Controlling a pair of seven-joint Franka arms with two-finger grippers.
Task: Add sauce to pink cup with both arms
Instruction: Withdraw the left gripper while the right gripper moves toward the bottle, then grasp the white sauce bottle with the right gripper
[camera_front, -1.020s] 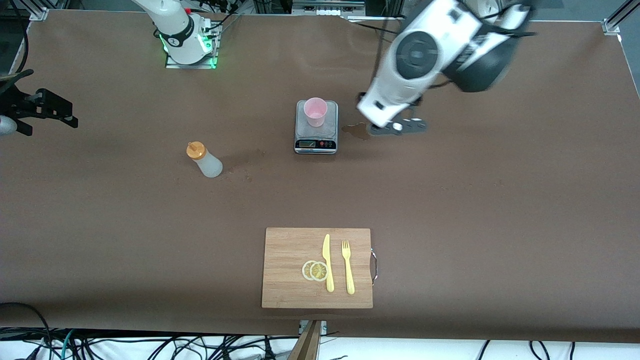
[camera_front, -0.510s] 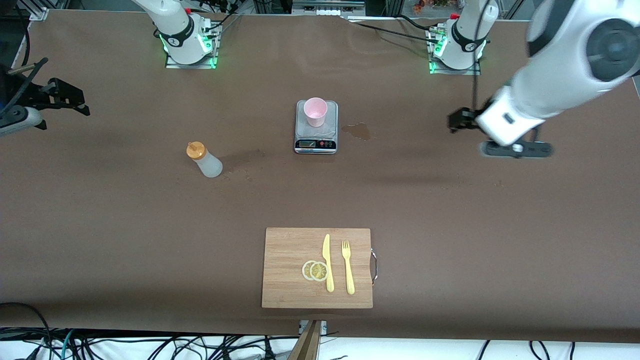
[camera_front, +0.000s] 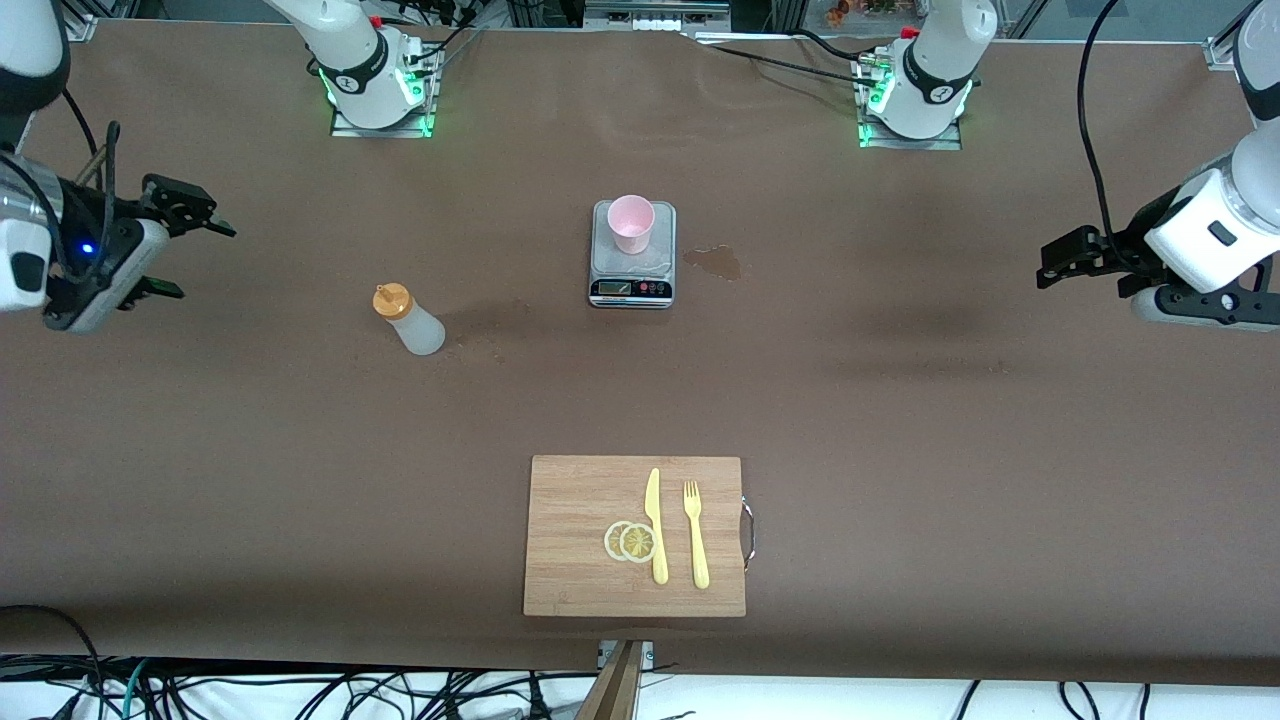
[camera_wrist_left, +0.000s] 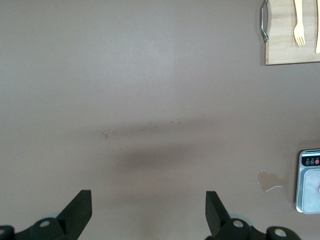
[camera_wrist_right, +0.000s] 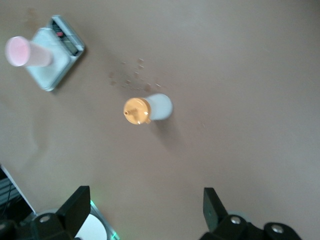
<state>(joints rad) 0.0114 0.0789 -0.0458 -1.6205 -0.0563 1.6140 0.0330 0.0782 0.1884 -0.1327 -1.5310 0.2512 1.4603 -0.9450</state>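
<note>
Translucent whitish plastic squeeze bottle, orange cap – light, soft-walled, slick; grip mid-body, gently. Stands apart from pale pink plastic cup. Left tool, right tool – both released, empty.

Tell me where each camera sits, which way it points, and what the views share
Front view: high across the table, facing both arms' bases; shows left gripper and right gripper.
Left wrist view: looks down past its open fingers at bare table, scale.
Right wrist view: down past open fingers at sauce, cup.
All share the scale.
</note>
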